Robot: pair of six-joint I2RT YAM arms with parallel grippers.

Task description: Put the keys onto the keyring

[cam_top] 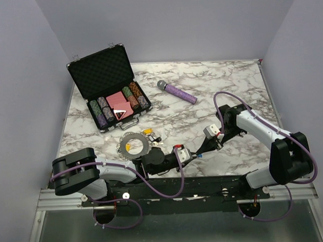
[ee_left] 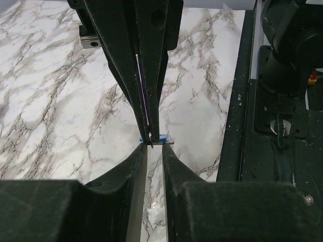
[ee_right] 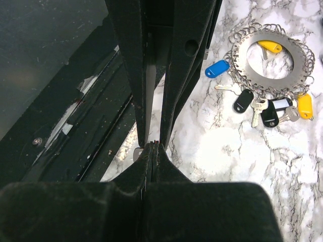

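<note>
Your right end effector [ee_right: 151, 148] was pinched shut on a blue-capped key [ee_left: 162, 139] held crosswise at the tips of your barely parted, empty-looking left end effector [ee_left: 154, 154], keyring [ee_right: 303, 60] flat on the worktop [cam_top: 203, 98] well off leftward

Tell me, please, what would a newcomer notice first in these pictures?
First, at the near edge of the marble table, the right gripper, its fingers shut on what looks like a small blue-capped key, meets the left gripper tip to tip, the latter slightly open. Next, to their left, the toothed keyring with coloured keys around it. Behind lie an open case of poker chips and a purple microphone.
</note>
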